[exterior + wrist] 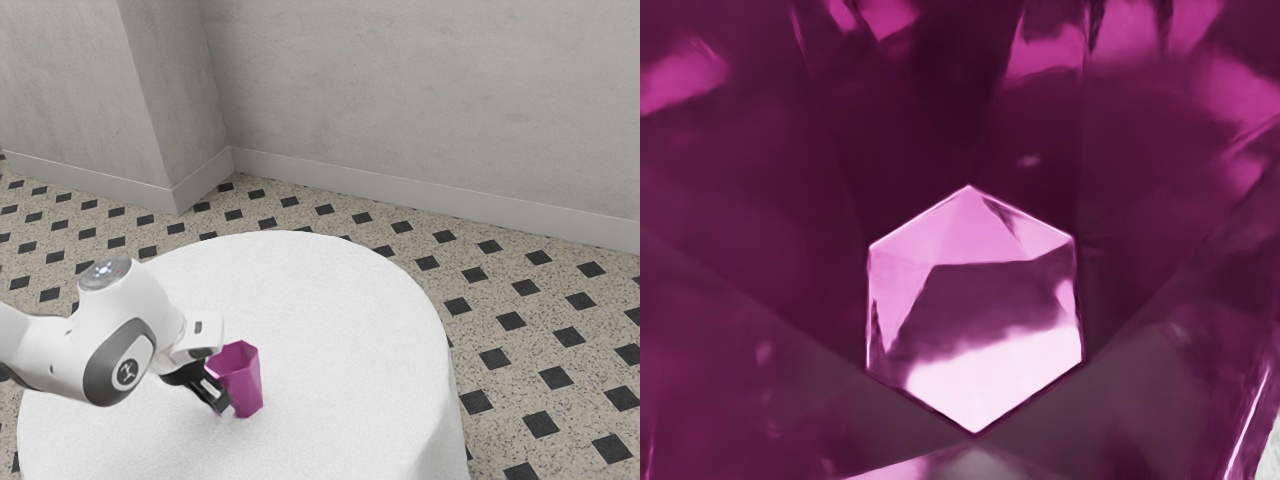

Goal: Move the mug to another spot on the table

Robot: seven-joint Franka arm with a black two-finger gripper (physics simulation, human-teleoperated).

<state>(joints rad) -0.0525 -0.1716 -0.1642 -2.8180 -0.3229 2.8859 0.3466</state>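
Note:
A magenta faceted mug [243, 379] stands on the round white table [330, 310], near its middle, leaning slightly toward the arm. My gripper [220, 393] comes in from the exterior view's left and is shut on the mug's wall on the arm side. One black finger [216, 396] shows against the outside of that wall; the other finger is hidden by the mug. In the wrist view I look straight down into the mug [970, 150], with its pale hexagonal bottom [972, 310] right under my hand.
The table top stretches bare white behind the mug and toward the exterior view's right. Its rim [440, 350] drops to a tiled floor [540, 300]. Grey walls [420, 90] stand well behind.

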